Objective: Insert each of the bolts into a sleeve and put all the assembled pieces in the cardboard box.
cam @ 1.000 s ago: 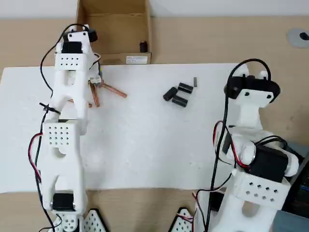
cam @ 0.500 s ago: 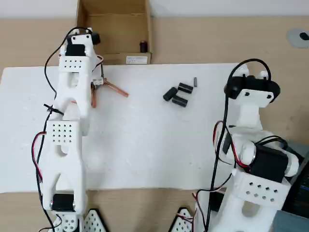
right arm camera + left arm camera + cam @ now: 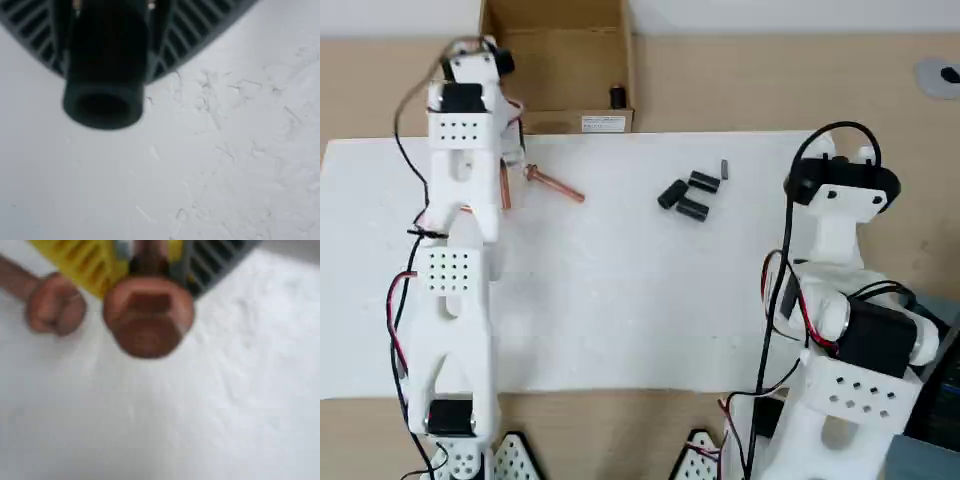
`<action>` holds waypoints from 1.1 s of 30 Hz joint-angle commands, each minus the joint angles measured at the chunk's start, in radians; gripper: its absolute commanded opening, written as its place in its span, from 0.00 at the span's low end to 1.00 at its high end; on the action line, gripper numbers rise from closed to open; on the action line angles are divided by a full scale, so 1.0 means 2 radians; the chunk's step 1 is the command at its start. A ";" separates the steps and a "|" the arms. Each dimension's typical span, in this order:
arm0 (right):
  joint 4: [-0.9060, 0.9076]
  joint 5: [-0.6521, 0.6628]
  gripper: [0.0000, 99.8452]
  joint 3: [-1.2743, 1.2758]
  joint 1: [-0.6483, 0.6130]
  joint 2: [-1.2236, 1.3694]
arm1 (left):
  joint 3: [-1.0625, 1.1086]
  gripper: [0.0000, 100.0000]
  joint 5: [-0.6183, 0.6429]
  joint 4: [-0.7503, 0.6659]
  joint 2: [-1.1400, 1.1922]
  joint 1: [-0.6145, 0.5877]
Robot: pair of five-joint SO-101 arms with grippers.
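As left end effector [image 3: 150, 262] clamps bolt [image 3: 148, 315], right end effector [image 3: 107, 30] clamps sleeve [image 3: 104, 80]

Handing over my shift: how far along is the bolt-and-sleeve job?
One dark piece sits in the cardboard box, apparently done. In hand: a bolt in the left fingers, a sleeve in the right fingers, not yet joined. Left: loose bolts and three sleeves on the sheet.

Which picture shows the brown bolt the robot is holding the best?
The left wrist view: the bolt sits close up, its six-sided head facing the camera, clamped in the left end effector. The high view shows its thin copper shank beside the arm. The right wrist view faces a black sleeve instead.
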 commanded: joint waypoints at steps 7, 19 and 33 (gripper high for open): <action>-0.013 -0.003 0.01 -0.005 0.007 -0.010 | -0.051 0.00 0.006 0.006 -0.094 -0.002; -0.021 -0.001 0.01 -0.005 0.009 -0.010 | 0.165 0.00 0.008 0.006 -0.339 0.039; -0.071 -0.003 0.01 -0.004 0.006 -0.020 | 0.526 0.00 -0.023 0.005 -0.666 0.110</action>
